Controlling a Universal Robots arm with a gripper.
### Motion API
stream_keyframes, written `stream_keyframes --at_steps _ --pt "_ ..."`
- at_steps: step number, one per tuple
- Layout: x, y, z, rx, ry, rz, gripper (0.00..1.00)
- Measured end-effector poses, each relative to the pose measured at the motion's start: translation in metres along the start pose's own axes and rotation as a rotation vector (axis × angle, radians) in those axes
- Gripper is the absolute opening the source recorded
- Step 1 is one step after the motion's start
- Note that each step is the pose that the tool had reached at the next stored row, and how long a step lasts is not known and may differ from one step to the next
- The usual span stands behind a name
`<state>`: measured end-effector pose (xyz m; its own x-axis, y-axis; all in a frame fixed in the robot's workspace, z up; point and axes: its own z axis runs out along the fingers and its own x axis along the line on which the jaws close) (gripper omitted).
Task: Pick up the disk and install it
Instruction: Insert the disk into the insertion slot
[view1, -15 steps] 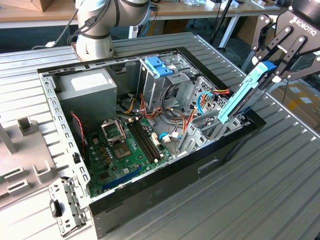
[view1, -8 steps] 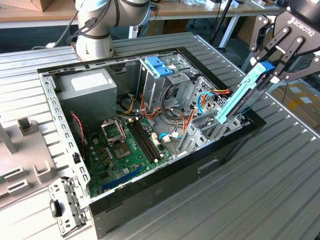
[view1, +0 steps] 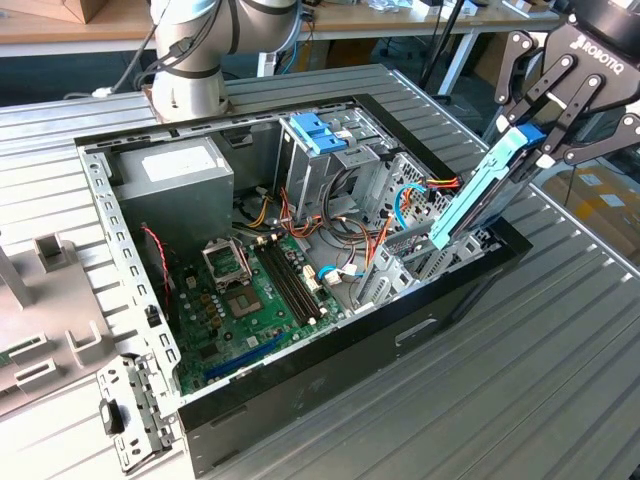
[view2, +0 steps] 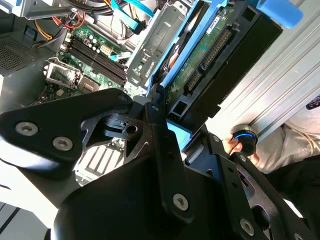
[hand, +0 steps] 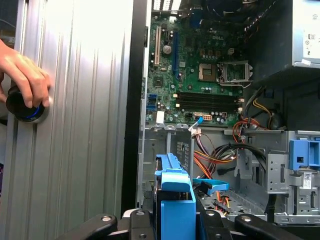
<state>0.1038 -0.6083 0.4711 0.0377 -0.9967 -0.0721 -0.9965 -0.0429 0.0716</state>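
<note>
My black gripper (view1: 536, 140) clamps the tilted black, blue-railed disk (view1: 478, 200). I fear the loose orange and blue cables (view1: 440, 184) just below could snag and jam it.

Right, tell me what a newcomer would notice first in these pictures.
At the exterior view's right the gripper holds the disk, blue-railed and tilted on end, above the edge of the open computer case. The green motherboard lies inside it. In the first wrist view a person's hand rests on a black knob on the ribbed metal table beside the case.
</note>
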Motion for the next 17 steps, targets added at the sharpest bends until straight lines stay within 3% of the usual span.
stream_keyframes --at_steps 3,8,17 --pt "-0.0009 0.0086 0.0013 0.0003 -0.0005 0.004 0.37" --pt "-0.0025 0.0157 0.0027 0.0004 -0.0005 0.004 0.37" --pt "-0.0083 0.0216 0.0059 0.0004 -0.0006 0.004 0.37"
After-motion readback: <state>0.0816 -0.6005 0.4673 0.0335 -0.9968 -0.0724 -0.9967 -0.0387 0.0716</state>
